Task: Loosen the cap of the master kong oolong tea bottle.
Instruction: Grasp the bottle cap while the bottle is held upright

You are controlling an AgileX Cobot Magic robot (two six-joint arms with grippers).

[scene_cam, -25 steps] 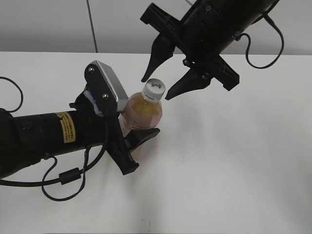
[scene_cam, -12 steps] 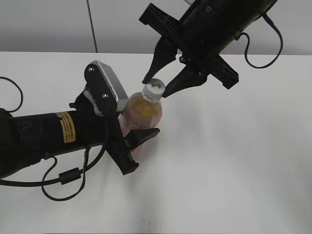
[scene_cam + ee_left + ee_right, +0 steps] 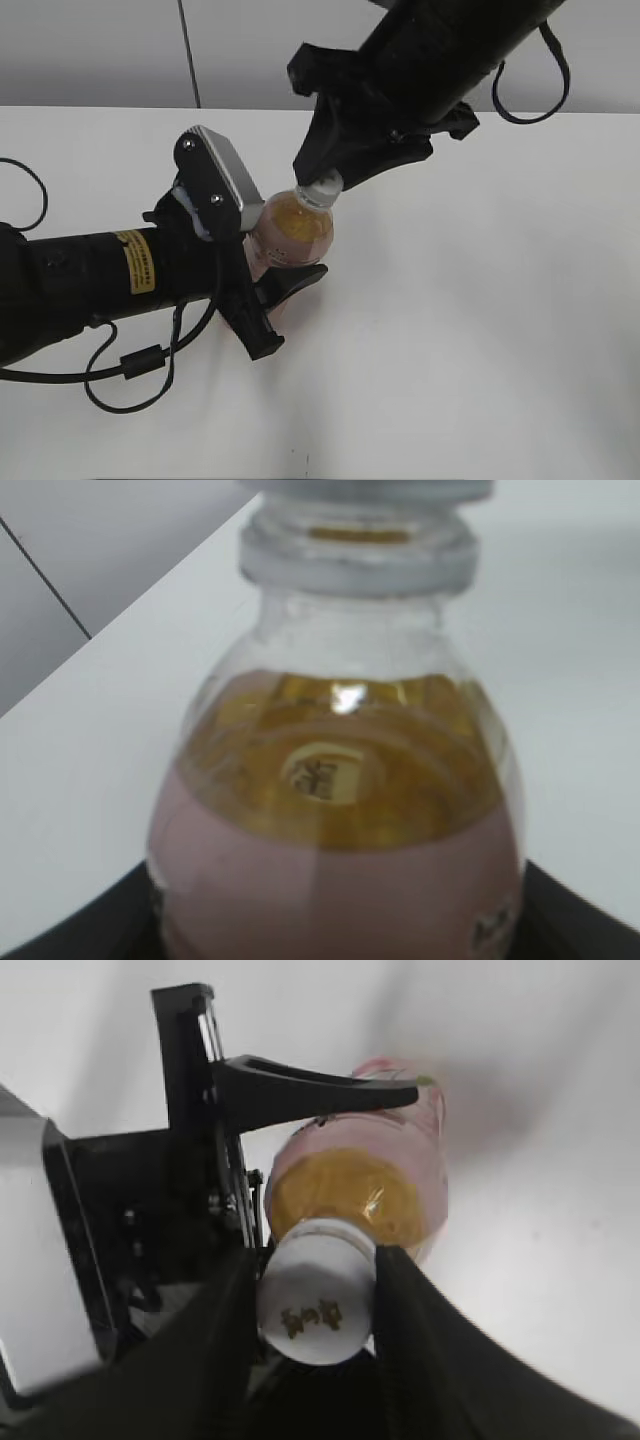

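Observation:
The master kong oolong tea bottle (image 3: 293, 232) is held tilted over the white table, amber tea above a pink label; it fills the left wrist view (image 3: 340, 810) and shows from above in the right wrist view (image 3: 385, 1175). My left gripper (image 3: 270, 270) is shut on the bottle's labelled body. The white cap (image 3: 325, 184) with a dark logo (image 3: 318, 1300) sits on the bottle's neck. My right gripper (image 3: 315, 1295) comes from above and is shut on the cap, one black finger pressed on each side.
The white table (image 3: 480, 330) spreads around the bottle. A grey wall (image 3: 100, 50) with a dark vertical seam runs behind it. Black cables loop by the left arm (image 3: 120, 385) and by the right arm (image 3: 520, 100).
My right gripper turned at the cap and its fingers closed from wide open onto the cap's sides. The left gripper and the bottle have stayed in place.

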